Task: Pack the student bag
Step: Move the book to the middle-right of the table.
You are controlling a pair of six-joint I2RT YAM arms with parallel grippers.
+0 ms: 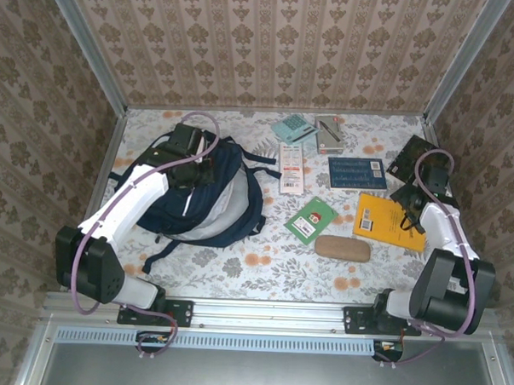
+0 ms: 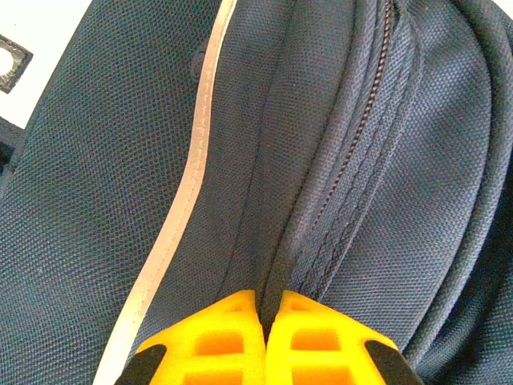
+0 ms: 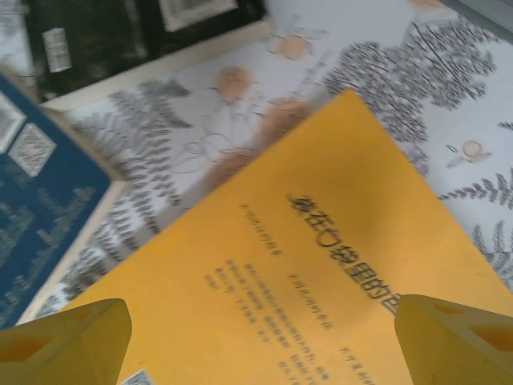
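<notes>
**While One Arm Pinches the Bag, the Other Waits Over a Book**

Where the left jaws meet, they are closed to a slit on a fold of the student bag [image 2: 120,241], just beside its zip [image 2: 353,152] and near the white stripe [image 2: 188,184]. The right jaws stand wide apart above the yellow book [image 3: 321,265], holding nothing. The bag lies slumped on the left half of the bench [image 1: 237,268], well apart from the books toward the right edge.

Its fabric looks soft and limp and would probably sag or slide from a loose pinch. The stitched seam by the zip seems the firmest place to hold its mouth open.
</notes>
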